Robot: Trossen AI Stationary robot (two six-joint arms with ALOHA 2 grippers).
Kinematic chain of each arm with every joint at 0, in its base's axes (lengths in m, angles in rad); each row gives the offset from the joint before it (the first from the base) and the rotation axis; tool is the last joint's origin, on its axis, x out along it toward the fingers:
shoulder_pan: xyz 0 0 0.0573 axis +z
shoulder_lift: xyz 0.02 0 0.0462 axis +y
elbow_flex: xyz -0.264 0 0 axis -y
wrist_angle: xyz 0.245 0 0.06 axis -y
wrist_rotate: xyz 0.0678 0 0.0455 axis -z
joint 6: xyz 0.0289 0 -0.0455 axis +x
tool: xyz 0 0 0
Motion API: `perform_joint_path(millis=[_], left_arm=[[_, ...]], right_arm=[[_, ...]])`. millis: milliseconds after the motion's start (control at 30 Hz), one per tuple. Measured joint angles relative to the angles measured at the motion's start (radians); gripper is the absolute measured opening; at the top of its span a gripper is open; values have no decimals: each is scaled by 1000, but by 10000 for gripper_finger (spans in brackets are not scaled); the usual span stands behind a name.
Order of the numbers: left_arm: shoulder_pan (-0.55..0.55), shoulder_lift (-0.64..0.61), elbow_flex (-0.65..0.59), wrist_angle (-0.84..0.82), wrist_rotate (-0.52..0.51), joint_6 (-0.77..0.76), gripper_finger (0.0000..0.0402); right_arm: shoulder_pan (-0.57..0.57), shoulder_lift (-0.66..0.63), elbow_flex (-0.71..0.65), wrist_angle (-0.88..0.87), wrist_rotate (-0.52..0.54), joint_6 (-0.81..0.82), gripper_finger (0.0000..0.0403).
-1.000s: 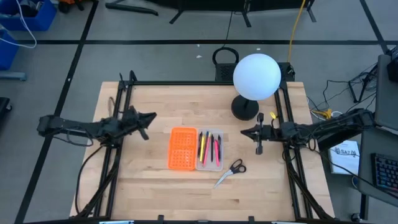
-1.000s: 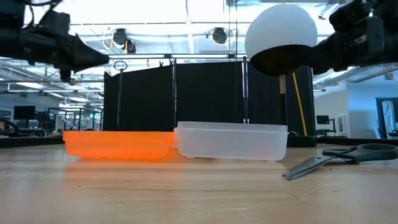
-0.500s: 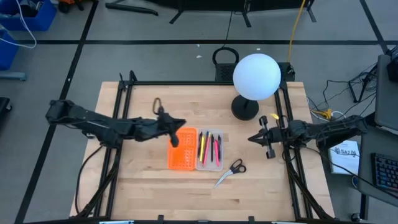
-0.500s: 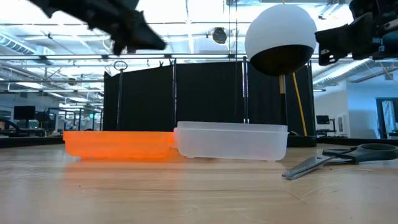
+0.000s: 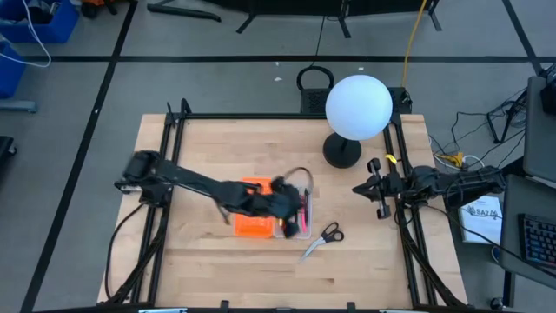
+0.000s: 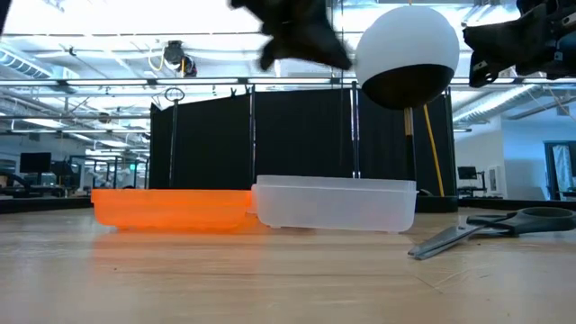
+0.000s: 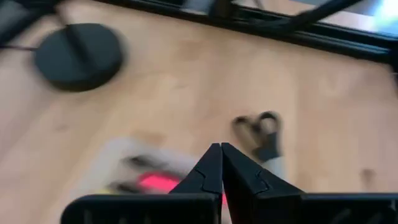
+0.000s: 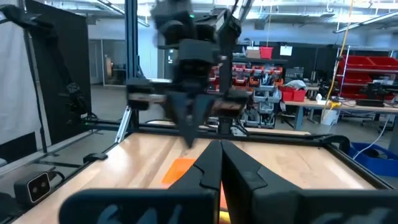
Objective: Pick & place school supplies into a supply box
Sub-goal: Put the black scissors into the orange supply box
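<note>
- The left gripper point(image 5: 291, 209) hangs above the clear half of the supply box point(image 5: 295, 233), its fingers pressed together with nothing between them (the left wrist view shows the two tips meeting).
- The step in hand looks like a reach for the scissors point(image 5: 323, 239), the one supply outside the box. They lie flat on the table point(image 5: 208, 269), just beside the box's clear half, on the side nearer the right arm.
- To do it well, the fingers must part before they come down, and should straddle the narrow part near the pivot, across the blades and not along them.
- A flat grasp on thin metal could slip, so a square, centred descent seems wise.
- The scissors' long axis runs diagonally in the high view: the black handles lie toward the right arm and farther from the table's front edge, while the silver blades point toward that front edge, tips angled back toward the box.
- The pens and pencils point(image 5: 304, 213) lie in the clear tray, lengthwise along its long side.
- The right gripper point(image 5: 380, 188) waits shut and empty at the table's right edge.
</note>
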Motion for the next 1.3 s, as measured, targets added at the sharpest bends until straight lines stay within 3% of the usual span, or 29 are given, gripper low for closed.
perform_joint_path(millis=[200,400,633,800,967,1067,1167,1300], left_arm=[[2,229,332,-86,45,-11,12],[11,438,622,-332,70,-45,89],[32,617,776,-371,167,-102,193],[41,660,812,-376,204,-108,221],[41,666,814,-391,197,-58,223],[38,626,814,-471,175,59,214],[6,537,812,-559,29,124,174],[-43,363,762,-627,-91,184,84]], right_arm=[[0,0,0,20,-1,5,0],[0,0,0,33,-2,8,0],[0,0,0,27,-2,-63,0],[0,0,0,27,-1,-79,0],[0,0,0,27,0,-80,0],[0,1,0,13,0,-72,0],[0,6,0,-5,0,-51,0],[0,14,0,-29,0,-35,0]])
